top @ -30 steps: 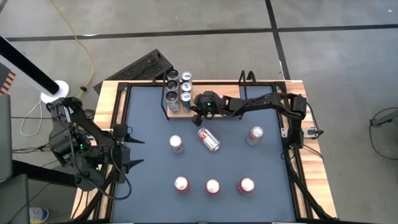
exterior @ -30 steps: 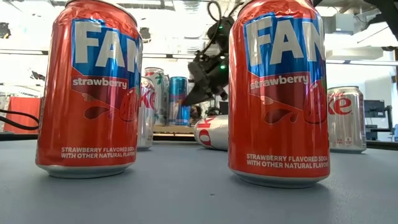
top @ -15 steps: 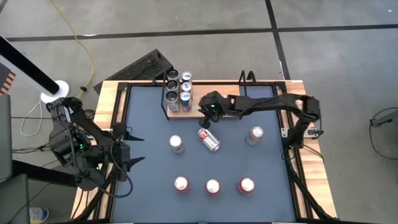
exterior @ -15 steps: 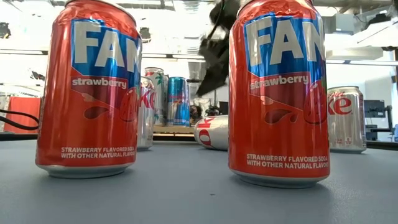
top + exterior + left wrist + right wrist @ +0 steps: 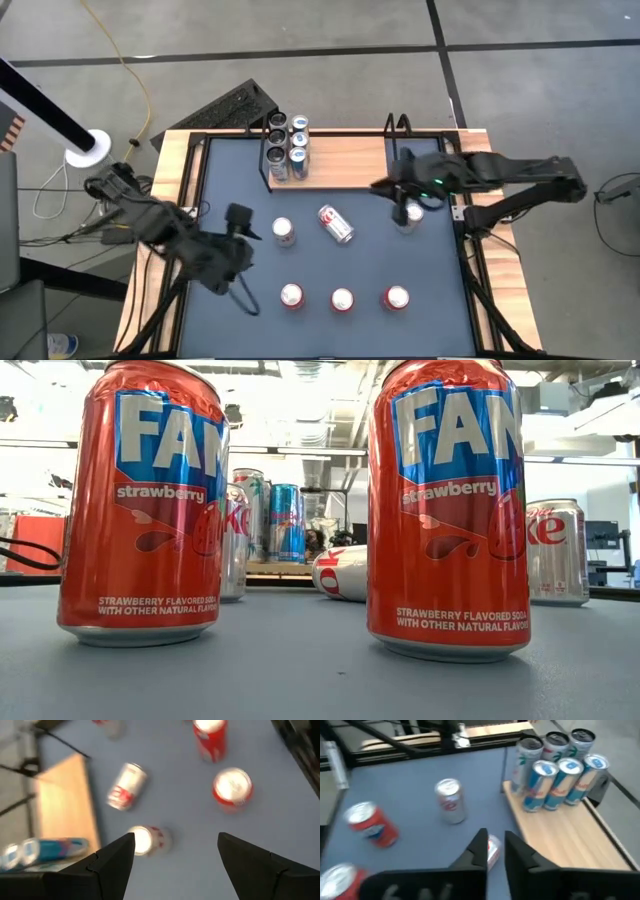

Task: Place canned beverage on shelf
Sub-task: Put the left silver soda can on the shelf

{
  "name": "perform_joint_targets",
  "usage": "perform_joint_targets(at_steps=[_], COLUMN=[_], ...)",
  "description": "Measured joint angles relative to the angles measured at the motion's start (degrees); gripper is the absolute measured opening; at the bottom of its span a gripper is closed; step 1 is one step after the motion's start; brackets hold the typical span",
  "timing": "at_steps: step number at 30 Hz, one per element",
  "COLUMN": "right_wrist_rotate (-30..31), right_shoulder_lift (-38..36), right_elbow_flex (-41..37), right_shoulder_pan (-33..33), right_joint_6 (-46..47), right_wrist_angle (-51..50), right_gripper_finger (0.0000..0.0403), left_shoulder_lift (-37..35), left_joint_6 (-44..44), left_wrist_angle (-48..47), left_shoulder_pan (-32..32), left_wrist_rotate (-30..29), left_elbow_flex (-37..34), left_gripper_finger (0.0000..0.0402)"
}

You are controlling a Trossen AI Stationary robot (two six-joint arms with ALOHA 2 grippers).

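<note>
Hovering right tool [image 5: 385,186]: hanging over the shelf's bare end, near a silver can [image 5: 409,217]; fingers [image 5: 479,851] standing almost together with only a narrow slit between them, holding nothing.
Reaching left tool [image 5: 252,222]: sitting above the counter's left half, just beside another upright silver can [image 5: 284,232]; fingers [image 5: 111,861] spread apart, gripping nothing.
Shelf [image 5: 345,162]: lying along the far edge of the counter, a light-wood board with black rod uprights at both ends.
Cans on shelf [image 5: 287,148]: six standing upright in a tight cluster at the left end, three dark-topped ones to the left of three blue-and-silver ones.
Tipped can [image 5: 336,224]: lying on its side on the counter, between the two upright silver cans, just in front of the shelf.
Red cans [image 5: 342,299]: three standing in a row along the near side, well apart from the shelf.
Counter [image 5: 240,180]: dark blue-grey top inside a light-wood rim.
</note>
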Motion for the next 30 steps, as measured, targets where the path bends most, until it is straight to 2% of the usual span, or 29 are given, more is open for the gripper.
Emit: perform_joint_targets(at_steps=[3, 5, 10, 13, 16, 21, 25, 30], right_wrist_rotate=[3.03, 5.7, 13.66, 18.27, 20.72, 21.65, 22.05, 22.11], right_shoulder_lift=[-3.3, -4.37, -4.64, -3.5, -1.94, 0.89, 3.45, 8.01], right_elbow_flex=[0.0, 0.0, -0.09, -0.09, -0.09, -0.09, -0.09, -0.09], right_shoulder_pan=[4.03, 6.9, 12.69, 13.83, 13.8, 12.37, 11.94, 12.01], right_joint_6=[3.41, 4.02, 4.56, 4.53, 3.35, 4.39, 6.57, 9.27], right_wrist_angle=[-3.36, -4.9, -6.78, -8.26, -9.93, -12.15, -11.36, -10.96], right_gripper_finger=[0.0101, 0.0136, 0.0222, 0.0256, 0.0269, 0.0271, 0.0271, 0.0271], left_shoulder_lift=[2.25, 3.31, 2.47, 1.19, -0.95, -4.48, -7.21, -11.09], left_joint_6=[4.2, 6.91, 11.15, 12.14, 13.63, 16.37, 19.43, 20.74], left_wrist_angle=[0.1, -0.06, 0.88, 4.08, 9.43, 16.36, 21.12, 26.63], left_shoulder_pan=[4.04, 6.99, 16.59, 22.64, 27.51, 33.79, 36.99, 37.81], left_wrist_rotate=[8.51, 11.72, 21.66, 28.28, 34.03, 38.35, 38.61, 37.94], left_elbow_flex=[0.0, 0.0, 0.0, -0.66, -6.24, -19.13, -24.62, -31.93], left_gripper_finger=[0.0275, 0.0275, 0.0275, 0.0275, 0.0275, 0.0275, 0.0275, 0.0275])
